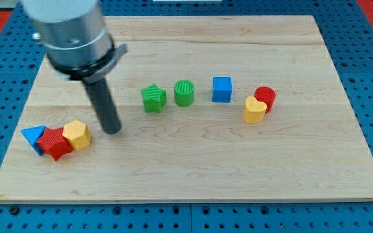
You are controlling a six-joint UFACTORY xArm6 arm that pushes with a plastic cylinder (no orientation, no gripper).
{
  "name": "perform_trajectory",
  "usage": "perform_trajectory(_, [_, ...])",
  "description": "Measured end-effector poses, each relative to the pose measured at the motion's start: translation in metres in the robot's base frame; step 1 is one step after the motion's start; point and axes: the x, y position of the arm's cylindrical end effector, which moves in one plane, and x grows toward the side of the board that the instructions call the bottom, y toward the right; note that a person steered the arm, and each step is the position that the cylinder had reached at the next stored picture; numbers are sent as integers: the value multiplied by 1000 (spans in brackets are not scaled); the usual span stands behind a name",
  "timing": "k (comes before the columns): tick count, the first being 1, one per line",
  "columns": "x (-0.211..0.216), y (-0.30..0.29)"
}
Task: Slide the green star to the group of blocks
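My tip rests on the tabletop, no jaws fitted. Green star at its 2 o'clock, apart. Likely light, rigid, prone to spinning; push its far right face toward the red star cluster.

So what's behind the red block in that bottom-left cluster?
The blue triangle sits behind the red block, toward the view's left, partly covered by it. The yellow block touches its right. My tip stands just right of them.

Wooden board, green star, green cylinder, blue cube, other blocks
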Motion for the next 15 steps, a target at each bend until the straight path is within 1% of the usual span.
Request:
perform_trajectory(1, [-19, 48])
perform_trajectory(2, [-32, 61])
perform_trajectory(3, [-43, 60])
perform_trajectory(5, [-82, 60])
perform_trajectory(6, [-108, 70])
perform_trajectory(8, [-145, 88])
perform_trajectory(9, [-156, 68])
perform_trajectory(13, [-162, 80])
perform_trajectory(14, [-156, 63])
perform_trajectory(15, [-144, 27])
